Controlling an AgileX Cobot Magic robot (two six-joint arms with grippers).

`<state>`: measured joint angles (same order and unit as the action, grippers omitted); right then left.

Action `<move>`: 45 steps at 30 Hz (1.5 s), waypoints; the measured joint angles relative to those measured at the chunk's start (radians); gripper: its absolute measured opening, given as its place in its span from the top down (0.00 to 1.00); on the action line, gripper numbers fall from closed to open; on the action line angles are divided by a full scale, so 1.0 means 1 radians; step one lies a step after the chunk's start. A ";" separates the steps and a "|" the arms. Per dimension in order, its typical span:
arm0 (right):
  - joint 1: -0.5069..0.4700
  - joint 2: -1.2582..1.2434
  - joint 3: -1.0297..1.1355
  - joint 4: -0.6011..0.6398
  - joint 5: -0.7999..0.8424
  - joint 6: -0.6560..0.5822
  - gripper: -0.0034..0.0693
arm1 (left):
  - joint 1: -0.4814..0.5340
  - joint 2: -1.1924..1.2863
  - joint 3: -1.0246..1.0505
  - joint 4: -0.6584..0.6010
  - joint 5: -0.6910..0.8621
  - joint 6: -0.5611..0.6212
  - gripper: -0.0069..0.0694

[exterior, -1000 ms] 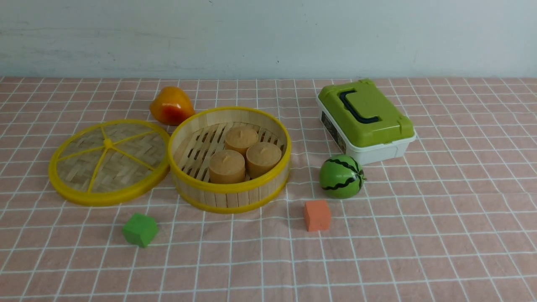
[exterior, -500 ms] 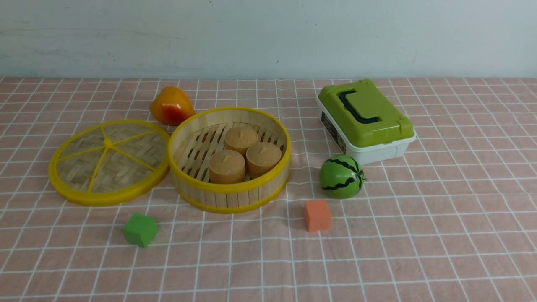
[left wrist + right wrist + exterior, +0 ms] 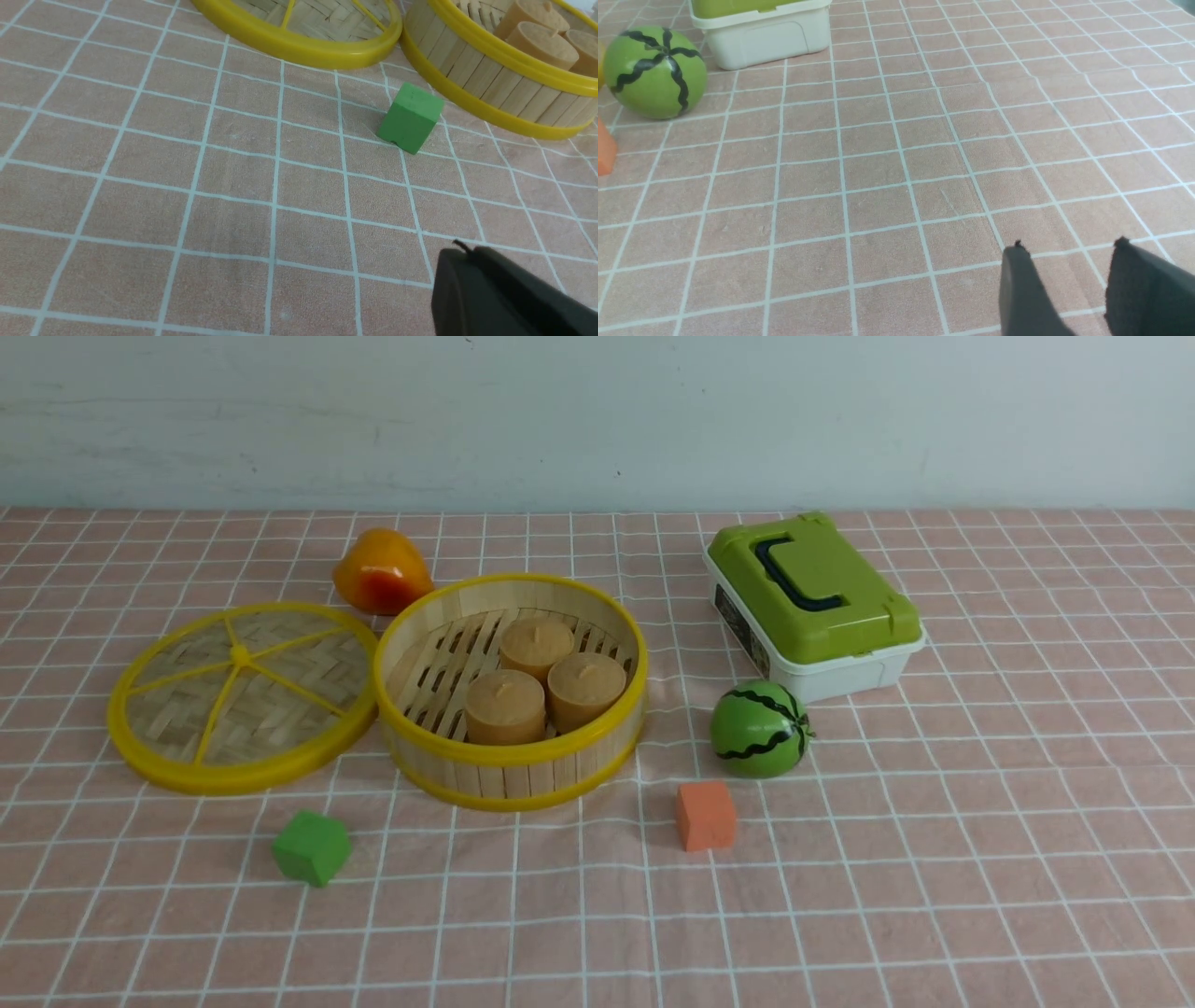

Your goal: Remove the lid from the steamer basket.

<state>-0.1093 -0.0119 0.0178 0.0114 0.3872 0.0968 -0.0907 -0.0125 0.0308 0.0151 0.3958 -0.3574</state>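
Bamboo lid [image 3: 241, 695] lies flat on bench, centre-left of front view, touching steamer basket [image 3: 511, 691] w/ 3 buns. Left end effector [image 3: 467, 261] pressed together, empty; right end effector [image 3: 1069, 252] apart, empty.

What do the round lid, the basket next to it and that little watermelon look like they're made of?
The lid looks like woven bamboo strips in a herringbone weave, held by a glossy yellow plastic rim and spokes. The basket has upright pale bamboo or wood slats, matte, between shiny yellow plastic rims. The watermelon is smooth with a soft sheen and painted black stripes; probably plastic or foam, but I can't tell which.
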 joint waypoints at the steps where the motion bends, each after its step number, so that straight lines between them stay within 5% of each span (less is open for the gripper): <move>1: 0.000 0.000 0.000 0.000 0.000 0.000 0.62 | 0.000 0.000 0.000 0.000 0.000 0.000 0.92; 45: 0.000 0.000 0.000 0.000 0.000 0.000 0.62 | 0.000 0.000 0.000 0.000 0.000 -0.002 0.91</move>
<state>-0.1093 -0.0119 0.0178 0.0114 0.3872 0.0968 -0.0907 -0.0125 0.0308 0.0151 0.3958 -0.3594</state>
